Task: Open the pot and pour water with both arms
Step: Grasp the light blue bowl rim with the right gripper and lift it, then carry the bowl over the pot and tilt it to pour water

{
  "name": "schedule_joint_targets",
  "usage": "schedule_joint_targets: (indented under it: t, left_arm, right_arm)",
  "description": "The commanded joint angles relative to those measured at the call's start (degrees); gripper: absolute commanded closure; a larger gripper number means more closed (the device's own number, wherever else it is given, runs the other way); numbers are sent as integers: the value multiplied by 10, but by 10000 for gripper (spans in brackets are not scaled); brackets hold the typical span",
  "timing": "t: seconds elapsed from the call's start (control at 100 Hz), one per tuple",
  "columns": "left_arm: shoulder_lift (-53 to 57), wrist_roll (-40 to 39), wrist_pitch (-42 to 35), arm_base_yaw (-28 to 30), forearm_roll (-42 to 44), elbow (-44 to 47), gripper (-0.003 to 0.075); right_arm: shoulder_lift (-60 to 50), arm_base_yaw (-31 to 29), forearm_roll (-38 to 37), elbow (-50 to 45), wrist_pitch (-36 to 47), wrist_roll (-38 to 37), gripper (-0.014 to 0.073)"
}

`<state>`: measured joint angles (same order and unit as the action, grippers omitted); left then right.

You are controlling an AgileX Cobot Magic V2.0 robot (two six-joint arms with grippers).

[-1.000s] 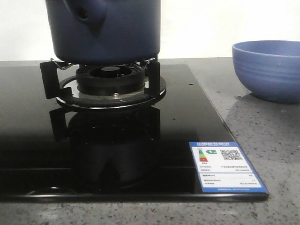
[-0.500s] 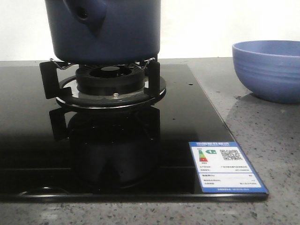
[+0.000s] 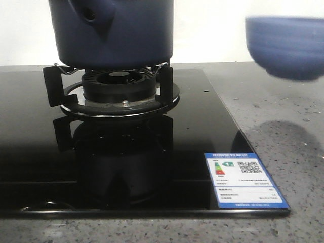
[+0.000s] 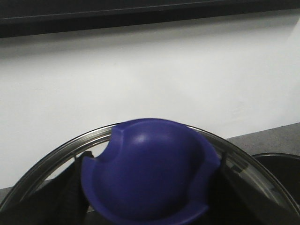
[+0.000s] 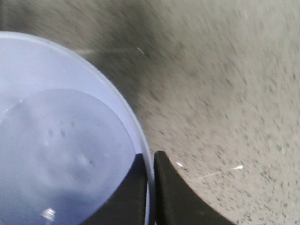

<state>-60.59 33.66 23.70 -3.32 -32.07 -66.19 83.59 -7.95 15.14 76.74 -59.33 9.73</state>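
The dark navy pot stands on the burner, its side knob towards the camera and its top out of view. My right gripper is shut on the rim of the lighter blue bowl, one finger inside and one outside. The water fills part of that bowl. In the front view the bowl hangs blurred above the counter at the right. My left gripper is shut on the blue knob of a glass lid with a metal rim, held up against a white wall.
A black glass hob carries the burner and its black pot supports. An energy-label sticker sits at its front right corner. The grey speckled counter lies to the right, with the bowl's shadow on it.
The blue bowl, which rested on the counter at the right, has risen off it and now hangs blurred in the air. The pot has not moved.
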Motion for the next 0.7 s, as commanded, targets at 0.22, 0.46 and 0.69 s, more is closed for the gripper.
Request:
schedule_joint_targets:
  t: [0.22,0.46,0.69]
  left_arm:
    - [13,-5,-49,1,-14,-22,369]
    - [13,-5,-49,1,-14,-22,369]
    - [13,-5,-50,1,-8,-22,369]
  right_arm:
    - [9,10,65,191,-82,5,654]
    - [65,101,64,355,-131,-7,641]
    - [138,204,62,474,-108,-14,641]
